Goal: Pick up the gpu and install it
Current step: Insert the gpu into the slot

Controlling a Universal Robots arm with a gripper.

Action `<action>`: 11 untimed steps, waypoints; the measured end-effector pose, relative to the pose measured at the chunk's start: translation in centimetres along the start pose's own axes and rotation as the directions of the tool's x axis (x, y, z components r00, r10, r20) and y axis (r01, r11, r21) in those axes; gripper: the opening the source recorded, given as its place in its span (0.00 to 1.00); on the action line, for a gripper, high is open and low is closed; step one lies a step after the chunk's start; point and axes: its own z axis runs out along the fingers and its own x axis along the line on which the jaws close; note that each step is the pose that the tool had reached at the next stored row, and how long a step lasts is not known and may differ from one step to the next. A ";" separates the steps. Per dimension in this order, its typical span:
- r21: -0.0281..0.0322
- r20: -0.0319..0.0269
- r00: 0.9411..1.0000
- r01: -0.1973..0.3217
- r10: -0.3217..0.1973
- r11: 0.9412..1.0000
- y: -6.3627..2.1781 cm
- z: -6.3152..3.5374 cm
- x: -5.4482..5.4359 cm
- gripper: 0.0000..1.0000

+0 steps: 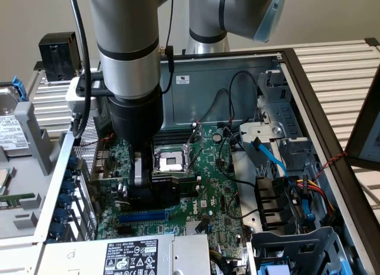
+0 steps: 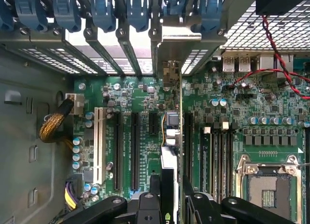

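Because the gpu (image 1: 161,189) hangs low over the motherboard (image 1: 219,186) in the exterior view, any tilt as it is pressed down could, I judge, miss the slot and strain the board. The gripper (image 1: 142,181) is clamped partway closed on the card, with the open CPU socket (image 1: 169,161) just beyond it. In the wrist view the gpu stands edge-on between the fingers (image 2: 201,204), reaching ahead alongside the black expansion slots (image 2: 134,146). The metal bracket (image 2: 169,64) at its far end sits close to the rear slot covers (image 2: 121,50) and might snag there.
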 end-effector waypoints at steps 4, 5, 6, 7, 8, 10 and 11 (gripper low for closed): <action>0.000 0.001 1.000 0.000 0.000 1.000 0.04 0.19 0.0 0.27; 0.000 0.001 1.000 0.000 0.000 1.000 0.07 0.24 0.0 0.27; 0.000 0.001 1.000 0.000 0.000 1.000 0.10 0.29 0.0 0.27; 0.000 0.002 1.000 0.000 0.000 1.000 0.14 0.32 0.0 0.27; 0.000 0.002 1.000 0.000 0.000 1.000 0.19 0.35 0.0 0.27; 0.000 0.002 1.000 0.000 0.000 1.000 0.31 0.41 0.0 0.27; 0.000 0.003 1.000 0.000 0.000 1.000 0.36 0.47 0.0 0.27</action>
